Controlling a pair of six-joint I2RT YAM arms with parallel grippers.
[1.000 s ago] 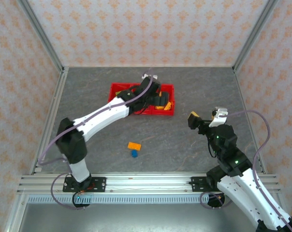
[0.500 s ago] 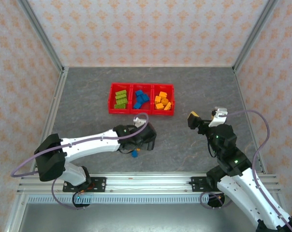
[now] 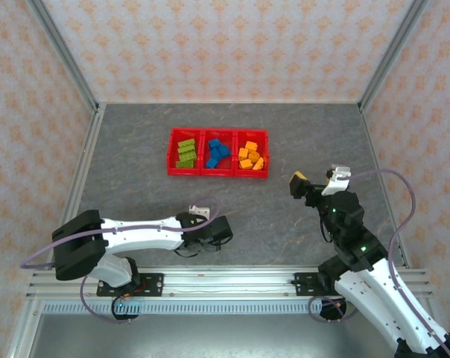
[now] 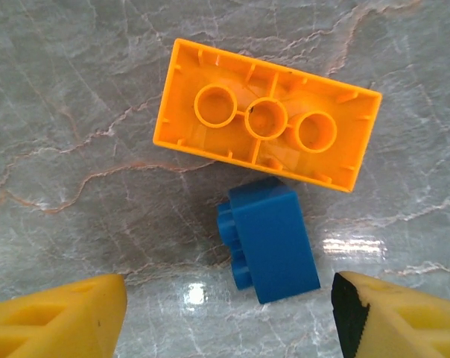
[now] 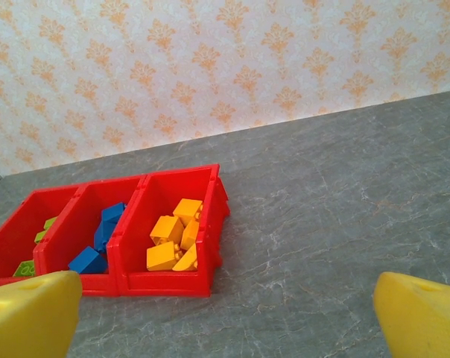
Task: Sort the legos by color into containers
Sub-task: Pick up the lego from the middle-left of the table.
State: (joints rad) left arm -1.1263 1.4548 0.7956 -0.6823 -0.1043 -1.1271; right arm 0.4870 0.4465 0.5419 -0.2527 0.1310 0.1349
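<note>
Downward, left claw [image 4: 229,307] above blue lego [image 4: 273,240]

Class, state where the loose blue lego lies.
Left wrist view: the blue lego lies on the table beside the upturned orange lego, just ahead of the left gripper.

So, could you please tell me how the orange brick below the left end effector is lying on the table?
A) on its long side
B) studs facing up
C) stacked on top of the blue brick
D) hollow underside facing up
D: the orange brick shows its open underside with three round tubes, and it lies flat on the table next to the blue brick, not on it.
</note>
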